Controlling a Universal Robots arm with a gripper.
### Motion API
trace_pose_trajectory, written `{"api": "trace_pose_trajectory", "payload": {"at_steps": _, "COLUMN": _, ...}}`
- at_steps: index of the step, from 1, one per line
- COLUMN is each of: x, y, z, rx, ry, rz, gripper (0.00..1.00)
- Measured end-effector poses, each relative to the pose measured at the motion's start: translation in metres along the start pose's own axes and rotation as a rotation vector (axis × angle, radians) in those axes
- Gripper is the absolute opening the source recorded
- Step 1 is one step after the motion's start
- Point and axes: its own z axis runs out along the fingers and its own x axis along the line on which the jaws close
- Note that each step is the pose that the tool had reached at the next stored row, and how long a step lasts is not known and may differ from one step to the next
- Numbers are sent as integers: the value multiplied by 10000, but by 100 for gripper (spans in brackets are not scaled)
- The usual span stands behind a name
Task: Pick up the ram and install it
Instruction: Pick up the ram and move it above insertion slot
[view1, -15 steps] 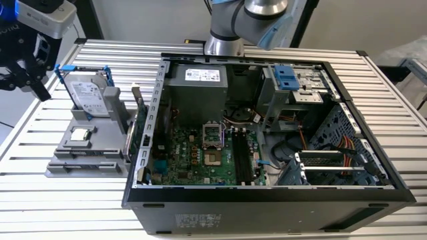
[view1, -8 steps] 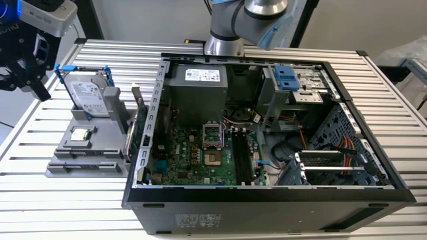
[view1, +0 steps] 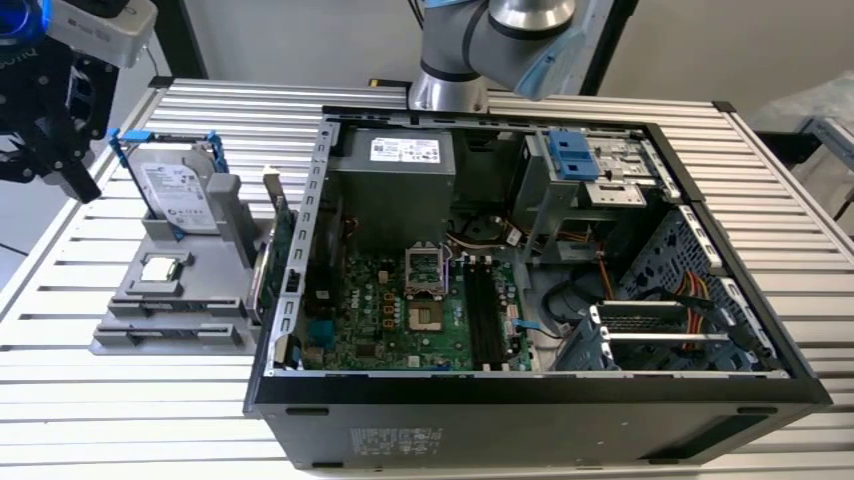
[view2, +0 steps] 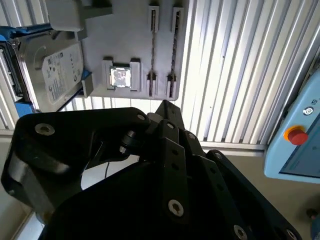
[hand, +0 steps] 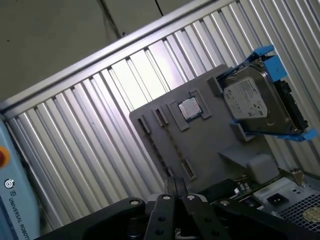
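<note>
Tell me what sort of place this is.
Most likely a robotics lab cell for PC assembly trials: an open desktop computer case sits on a slatted aluminium table, a grey fixture beside it holds a hard drive and a processor chip, and a robot arm rises beyond the case.

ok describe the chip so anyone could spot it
On the exterior view's left of the open computer case sits a grey tray. The chip lies flat on it: small, square, silver-topped, unlike the tall hard drive with blue brackets beside it.
</note>
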Motion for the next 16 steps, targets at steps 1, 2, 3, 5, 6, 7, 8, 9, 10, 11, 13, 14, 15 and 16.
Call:
{"api": "trace_pose_trajectory", "payload": {"at_steps": 1, "x": 0, "y": 0, "z": 0, "rx": -1, "ry": 4, "rz": -84, "gripper": 0}}
{"api": "trace_pose_trajectory", "payload": {"at_steps": 2, "x": 0, "y": 0, "z": 0, "rx": -3, "ry": 8, "rz": -170, "gripper": 0}}
{"api": "trace_pose_trajectory", "payload": {"at_steps": 3, "x": 0, "y": 0, "z": 0, "rx": -5, "ry": 13, "rz": -254, "gripper": 0}}
{"api": "trace_pose_trajectory", "payload": {"at_steps": 5, "x": 0, "y": 0, "z": 0, "rx": -8, "ry": 20, "rz": -423, "gripper": 0}}
{"api": "trace_pose_trajectory", "payload": {"at_steps": 6, "x": 0, "y": 0, "z": 0, "rx": -10, "ry": 24, "rz": -512, "gripper": 0}}
{"api": "trace_pose_trajectory", "payload": {"at_steps": 7, "x": 0, "y": 0, "z": 0, "rx": -11, "ry": 29, "rz": -598, "gripper": 0}}
{"api": "trace_pose_trajectory", "payload": {"at_steps": 8, "x": 0, "y": 0, "z": 0, "rx": -12, "ry": 33, "rz": -680, "gripper": 0}}
{"api": "trace_pose_trajectory", "payload": {"at_steps": 9, "x": 0, "y": 0, "z": 0, "rx": -14, "ry": 38, "rz": -768, "gripper": 0}}
{"api": "trace_pose_trajectory", "payload": {"at_steps": 10, "x": 0, "y": 0, "z": 0, "rx": -16, "ry": 42, "rz": -855, "gripper": 0}}
{"api": "trace_pose_trajectory", "payload": {"at_steps": 11, "x": 0, "y": 0, "z": 0, "rx": -17, "ry": 46, "rz": -940, "gripper": 0}}
{"api": "trace_pose_trajectory", "payload": {"at_steps": 13, "x": 0, "y": 0, "z": 0, "rx": -21, "ry": 54, "rz": -1105, "gripper": 0}}
{"api": "trace_pose_trajectory", "payload": {"at_steps": 14, "x": 0, "y": 0, "z": 0, "rx": -22, "ry": 58, "rz": -1184, "gripper": 0}}
{"api": "trace_pose_trajectory", "payload": {"at_steps": 15, "x": 0, "y": 0, "z": 0, "rx": -23, "ry": 62, "rz": -1265, "gripper": 0}}
{"api": "trace_pose_trajectory", "payload": {"at_steps": 16, "x": 0, "y": 0, "z": 0, "rx": -25, "ry": 67, "rz": -1365, "gripper": 0}}
